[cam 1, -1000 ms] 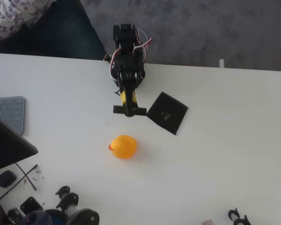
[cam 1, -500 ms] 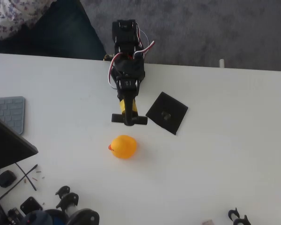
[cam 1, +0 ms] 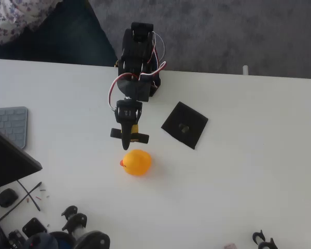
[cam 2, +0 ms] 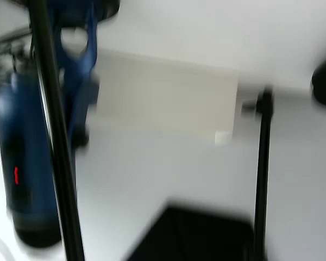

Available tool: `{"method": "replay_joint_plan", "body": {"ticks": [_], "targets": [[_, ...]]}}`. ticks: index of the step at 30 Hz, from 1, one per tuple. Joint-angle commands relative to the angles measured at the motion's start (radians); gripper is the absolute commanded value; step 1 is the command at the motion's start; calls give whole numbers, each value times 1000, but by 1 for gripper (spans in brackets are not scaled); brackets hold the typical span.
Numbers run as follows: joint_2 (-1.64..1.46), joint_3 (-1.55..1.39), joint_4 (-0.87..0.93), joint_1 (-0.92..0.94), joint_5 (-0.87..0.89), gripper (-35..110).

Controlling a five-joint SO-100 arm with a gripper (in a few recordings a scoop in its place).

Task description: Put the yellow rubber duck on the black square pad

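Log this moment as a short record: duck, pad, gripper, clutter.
duck: yellow rubber duck on the white table, beak toward picture left, untouched
pad: black square pad up and right of the duck, bare
gripper: gripper just above the duck in the overhead view; jaws state unclear
clutter: keyboard and dark slab at left edge

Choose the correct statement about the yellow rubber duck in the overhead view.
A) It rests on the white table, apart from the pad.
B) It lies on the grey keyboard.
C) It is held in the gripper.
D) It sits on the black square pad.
A: the yellow rubber duck sits on the white table, with the black square pad up and to the right and the gripper just above it.
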State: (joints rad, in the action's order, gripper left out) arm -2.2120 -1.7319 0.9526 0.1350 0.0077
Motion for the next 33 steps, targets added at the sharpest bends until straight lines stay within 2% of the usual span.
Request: {"method": "replay_joint_plan", "body": {"ticks": [1, 9, 18, 26, 33], "targets": [[21, 74, 100, 14, -9, 2], [89, 86, 284, 21, -9, 2], [100, 72, 344, 25, -9, 2], [253, 74, 457, 25, -9, 2], [270, 72, 460, 26, -8, 2]]}}
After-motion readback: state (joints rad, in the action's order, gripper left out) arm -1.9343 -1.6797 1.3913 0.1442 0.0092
